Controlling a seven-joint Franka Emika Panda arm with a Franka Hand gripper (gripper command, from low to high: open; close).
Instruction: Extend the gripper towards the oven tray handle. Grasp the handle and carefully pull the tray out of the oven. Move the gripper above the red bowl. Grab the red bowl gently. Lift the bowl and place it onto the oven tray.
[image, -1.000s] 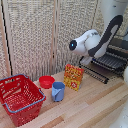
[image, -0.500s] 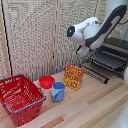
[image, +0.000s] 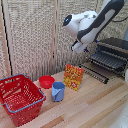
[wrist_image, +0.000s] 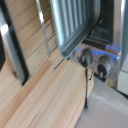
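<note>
Exterior view, left to right: basket (image: 20, 99), red bowl (image: 46, 81) on desk (image: 95, 107), cup (image: 58, 91) just beside it, carton (image: 73, 76).

Risk: descending on the bowl may knock the cup.

Gripper (image: 78, 47) raised; finger state unclear.

Tray (image: 107, 60) out of oven (image: 116, 46), room above it.

- Exterior view: bright, even, soft indoor light; warm tone on the wooden table (image: 95, 107).
- Low resolution, soft all over; no fine detail anywhere.
- White arm (image: 92, 22) slightly soft, outline still clean; highlights on its shell nearly washed out.
- Faint soft shadows under the red basket (image: 20, 97), red bowl (image: 46, 81) and blue cup (image: 58, 91).
- Oven (image: 112, 55) interior dark, bars barely separable.
- Wrist view: slight blur, knobs and rack wires still distinct, tilted framing.
- Tray (wrist_image: 75, 22) shows pale glare along its bars.
- Blue glow near dark knobs (wrist_image: 95, 60); overexposed white patch at one edge.
</note>
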